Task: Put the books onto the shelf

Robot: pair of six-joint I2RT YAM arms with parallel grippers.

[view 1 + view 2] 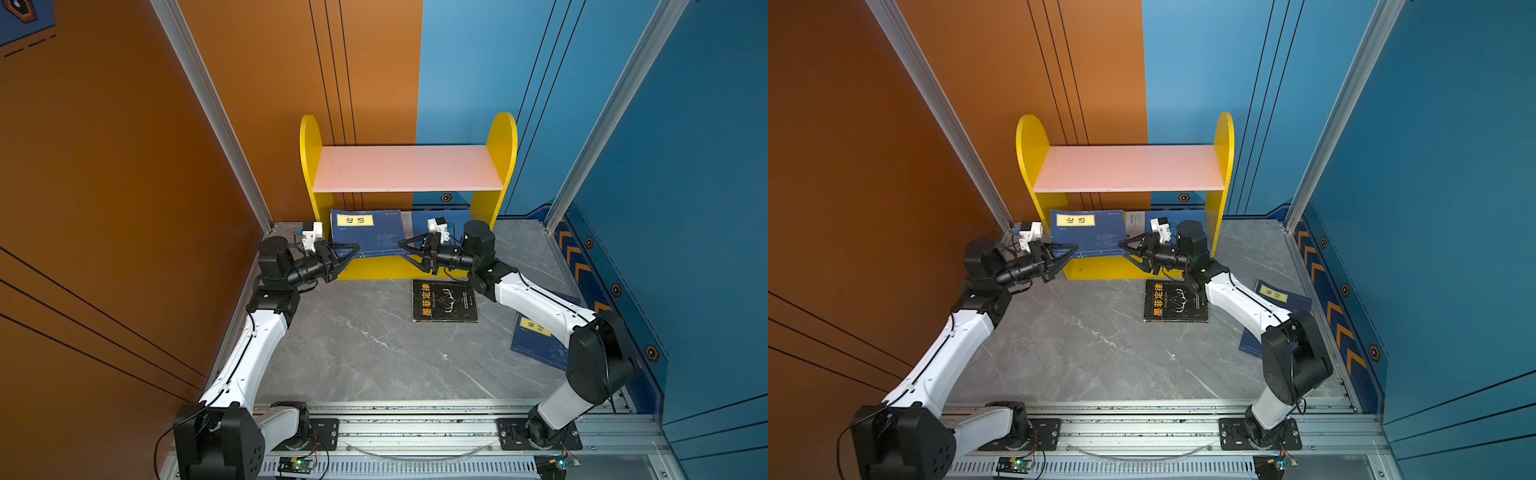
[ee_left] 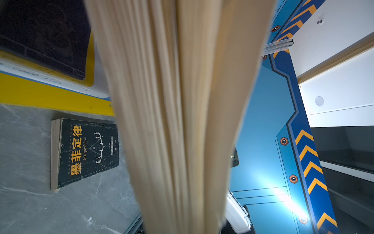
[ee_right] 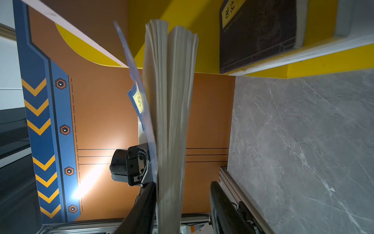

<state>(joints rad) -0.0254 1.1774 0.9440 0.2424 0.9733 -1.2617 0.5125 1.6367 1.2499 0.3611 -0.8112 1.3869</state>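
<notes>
Navy with a yellow label, the book (image 1: 368,232) I'm carrying is held off the worktop, cover up, in front of the lower tier of the shelf (image 1: 309,158), spanning the gap between the two arms. Both top views show the left fingers (image 1: 345,246) pinching its left edge and the right fingers (image 1: 411,240) at its right edge, but from up there I cannot tell whether the right pair has gripped.

The right wrist view settles it. One finger (image 3: 141,208) lies against the cover while the other (image 3: 224,210) stands clear of the pages, so that pair is spread astride the book. The left wrist view is mostly fanned page edges, its own fingers unseen.

Both wrist views show what the held book hides from above: another dark labelled book (image 3: 259,34) lying on the lower board, on top of a yellow one and a white one.

On the grey worktop (image 1: 365,345) a black book (image 1: 444,301) lies just in front of the shelf. A second navy book (image 1: 1277,297) lies partly under the right arm.
</notes>
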